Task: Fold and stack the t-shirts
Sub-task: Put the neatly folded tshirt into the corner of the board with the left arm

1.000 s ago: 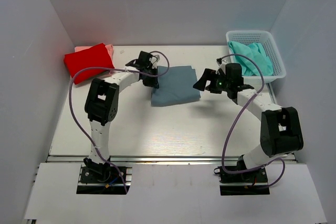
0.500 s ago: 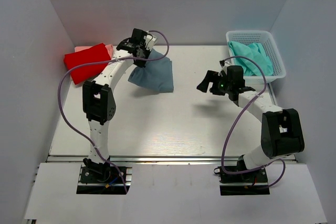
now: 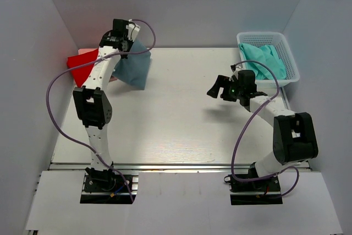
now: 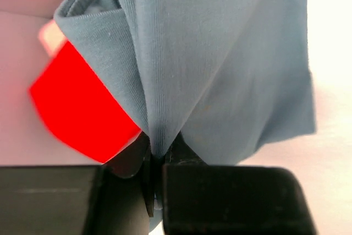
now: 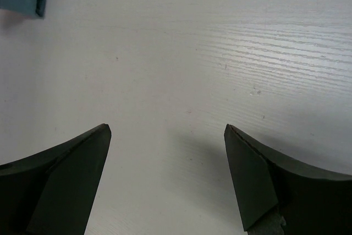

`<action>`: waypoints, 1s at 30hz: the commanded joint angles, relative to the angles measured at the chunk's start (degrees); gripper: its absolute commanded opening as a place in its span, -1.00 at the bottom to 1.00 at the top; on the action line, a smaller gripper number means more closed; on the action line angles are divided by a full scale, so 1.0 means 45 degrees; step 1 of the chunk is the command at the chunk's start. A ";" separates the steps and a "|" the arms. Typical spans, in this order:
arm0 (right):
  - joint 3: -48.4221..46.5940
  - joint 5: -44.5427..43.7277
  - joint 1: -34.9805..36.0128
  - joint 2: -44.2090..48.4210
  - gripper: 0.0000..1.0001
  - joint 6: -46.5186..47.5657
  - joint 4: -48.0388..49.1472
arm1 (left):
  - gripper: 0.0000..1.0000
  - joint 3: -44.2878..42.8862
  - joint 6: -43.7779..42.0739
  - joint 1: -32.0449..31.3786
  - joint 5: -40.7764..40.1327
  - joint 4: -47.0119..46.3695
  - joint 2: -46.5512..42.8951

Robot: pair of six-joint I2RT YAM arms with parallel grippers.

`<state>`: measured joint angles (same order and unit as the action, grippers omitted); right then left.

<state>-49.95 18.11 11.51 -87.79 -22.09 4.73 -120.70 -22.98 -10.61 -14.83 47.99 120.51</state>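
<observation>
1. White walls close in a pale wood-grain surface (image 3: 176, 130); both arm bases sit at its near edge.
2. At the back left, the left pincer (image 3: 126, 45) is raised with its jaws narrowed onto a bunched fold of the dusty blue-grey t-shirt (image 3: 133, 69).
3. In the left wrist view, the blue-grey cloth (image 4: 220, 53) is squeezed between the two dark fingers (image 4: 220, 202) and fans out from the grip in soft folds, a ribbed hem or collar edge showing at upper left.
4. That shirt hangs from the pincer just beside the red t-shirt (image 3: 82, 65). Whether its lower edge touches the surface cannot be told.
5. The red t-shirt lies folded in the back left corner, and a strip of the pink t-shirt (image 3: 85, 52) shows from under its far edge.
6. At the back right, a white mesh basket (image 3: 291, 64) holds the crumpled teal t-shirt (image 3: 264, 59).
7. The right pincer (image 3: 220, 86) hovers over bare surface near the basket, jaws spread wide and holding nothing.
8. In the right wrist view, both fingertips (image 5: 82, 158) stand far apart above the wood grain.
</observation>
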 commanded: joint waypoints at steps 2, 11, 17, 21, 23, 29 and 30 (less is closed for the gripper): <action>-0.0012 -0.0002 -0.0077 -0.0373 0.78 -0.0033 0.0570 | -1.00 -0.1378 -0.0498 0.0677 -0.0689 -0.0625 -0.1135; -0.0208 0.0390 -0.0096 -0.0784 0.78 -0.0209 0.0570 | -1.00 -0.1264 -0.0207 0.1984 -0.0765 -0.1679 -0.1526; -0.0325 0.0409 0.0020 -0.0765 0.78 -0.0267 0.0530 | -1.00 -0.1980 0.0809 0.3196 -0.0535 -0.2031 -0.0768; -0.0403 0.0429 0.0001 -0.0843 0.78 -0.0385 0.0530 | -1.00 -0.2727 0.1278 0.4327 -0.0026 -0.1795 -0.0043; -0.0442 0.0487 -0.0057 -0.0901 0.78 -0.0366 0.0453 | -1.00 -0.2165 0.1667 0.4661 0.0207 -0.2088 0.0134; -0.0832 0.0546 0.0001 -0.1135 0.78 -0.0288 0.0258 | -1.00 -0.1790 0.2626 0.5892 0.1712 -0.2381 0.1244; -0.0949 0.0566 0.0001 -0.1175 0.78 -0.0287 0.0160 | -1.00 -0.1790 0.2781 0.6029 0.1946 -0.2382 0.1422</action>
<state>-51.16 19.75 11.38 -92.14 -23.59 4.80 -129.03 -13.72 15.42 -10.57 40.23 125.27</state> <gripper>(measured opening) 0.893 0.157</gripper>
